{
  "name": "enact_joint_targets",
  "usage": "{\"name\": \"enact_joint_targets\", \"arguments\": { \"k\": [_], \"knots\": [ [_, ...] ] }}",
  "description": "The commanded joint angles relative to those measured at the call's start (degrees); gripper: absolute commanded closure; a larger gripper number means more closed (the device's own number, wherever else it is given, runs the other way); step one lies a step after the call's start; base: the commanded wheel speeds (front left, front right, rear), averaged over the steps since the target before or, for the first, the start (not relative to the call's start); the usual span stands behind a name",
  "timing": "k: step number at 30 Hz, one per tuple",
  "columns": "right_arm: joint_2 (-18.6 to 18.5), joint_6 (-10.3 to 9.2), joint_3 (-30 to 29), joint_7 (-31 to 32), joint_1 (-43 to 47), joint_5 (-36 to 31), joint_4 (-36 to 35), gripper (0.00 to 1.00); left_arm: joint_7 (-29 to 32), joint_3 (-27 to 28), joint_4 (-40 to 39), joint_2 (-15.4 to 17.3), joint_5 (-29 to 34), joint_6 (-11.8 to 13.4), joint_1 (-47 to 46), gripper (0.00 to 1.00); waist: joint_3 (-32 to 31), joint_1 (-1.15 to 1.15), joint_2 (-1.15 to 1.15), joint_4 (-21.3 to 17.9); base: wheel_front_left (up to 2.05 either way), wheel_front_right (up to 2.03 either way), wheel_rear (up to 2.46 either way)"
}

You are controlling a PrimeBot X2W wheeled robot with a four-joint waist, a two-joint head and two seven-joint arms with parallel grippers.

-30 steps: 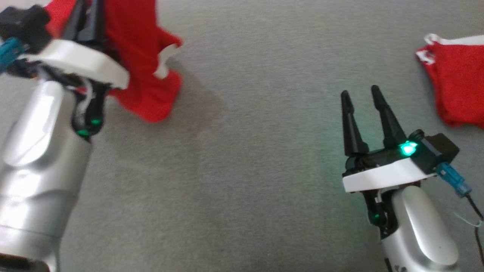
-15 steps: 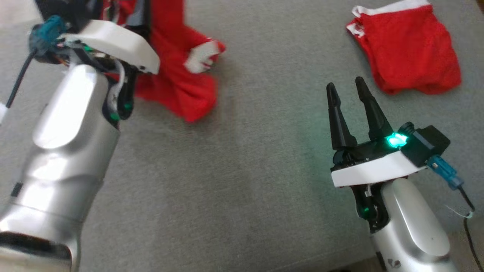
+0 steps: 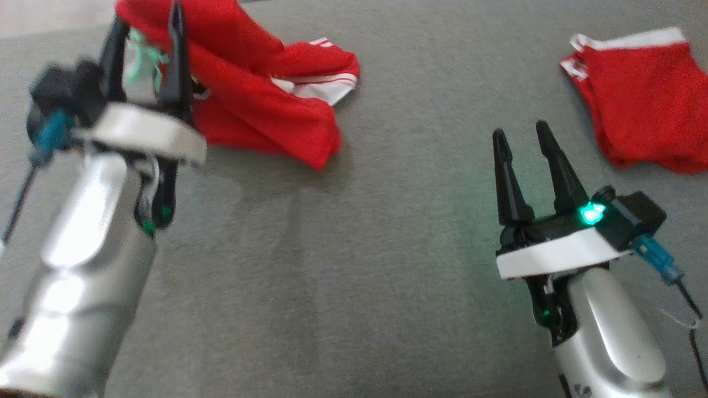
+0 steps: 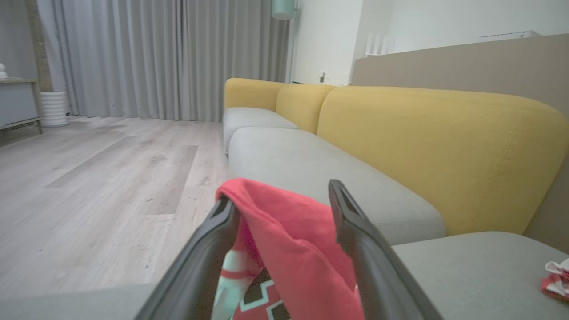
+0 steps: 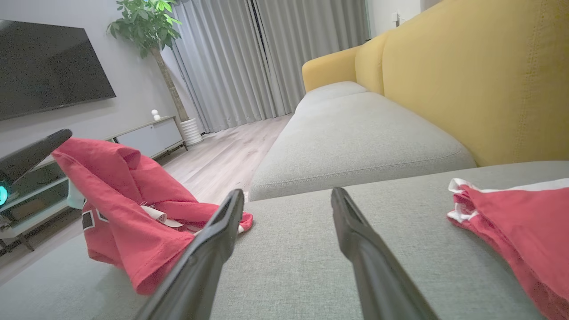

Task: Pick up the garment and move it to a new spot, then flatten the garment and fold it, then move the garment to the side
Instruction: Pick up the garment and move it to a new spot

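The grey sofa seat (image 3: 354,276) spreads out under both my arms, and its yellow backrest (image 4: 444,133) runs along the right side. Beyond the sofa's left side there is a pale wooden floor (image 4: 89,178) and grey curtains (image 4: 155,58).

The red shirt (image 3: 260,105) lies crumpled at the far left of the seat. Its white-striped edge is turned toward the middle, and one fold trails nearer and to the right. The upper part of the shirt is raised off the cushion and drapes over my left hand (image 3: 148,16). From that wrist I see the red cloth (image 4: 293,249) hooked over the tip of one finger and sagging down between the two, with a pale green and black print showing lower down. The fingers of that hand stand well apart, so the cloth hangs on them loosely and is not pinched.

A second red garment (image 3: 647,105) with a white band along its far edge lies folded at the far right of the seat. It is well apart from the shirt.

My right hand (image 3: 521,130) hovers over the bare cushion at the near right, between the two garments. Its fingers are spread and there is nothing between them. It points toward the far side and touches neither piece.
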Motion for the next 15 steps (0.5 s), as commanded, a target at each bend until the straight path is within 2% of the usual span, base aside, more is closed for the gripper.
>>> {"name": "enact_joint_targets", "arguments": {
  "k": [1, 7, 11, 15],
  "knots": [
    [0.3, -0.04, 0.9, -0.6, 0.6, -0.5, -1.2, 0.0, -0.7, 1.9, -2.6, 2.8, 0.7, -0.1, 0.0, 0.0, -2.8, 0.0, 0.0, 3.2, 0.0, 0.0, 0.0],
    [0.3, -0.04, -0.1, -0.2, 2.5, -1.5, 0.1, 0.0, -1.2, -0.5, -7.7, 3.0, 1.1, -0.8, 9.8, 0.0, -6.0, 0.0, 0.0, 8.2, 0.0, 0.0, 0.0],
    [0.3, -0.04, 0.0, 0.3, 3.1, -1.4, 0.0, 0.0, 0.1, -3.0, -10.7, 3.1, 1.8, -0.7, 13.9, 0.0, -7.0, 0.0, 0.0, 10.0, 0.0, 0.0, 0.0],
    [0.3, -0.04, 0.2, 0.4, 3.5, -1.0, -0.1, 0.0, 0.5, -4.1, -13.1, 3.8, 2.6, 0.4, 16.8, 0.0, -7.8, 0.0, 0.0, 11.0, 0.0, 0.0, 0.0]
  ]
}}
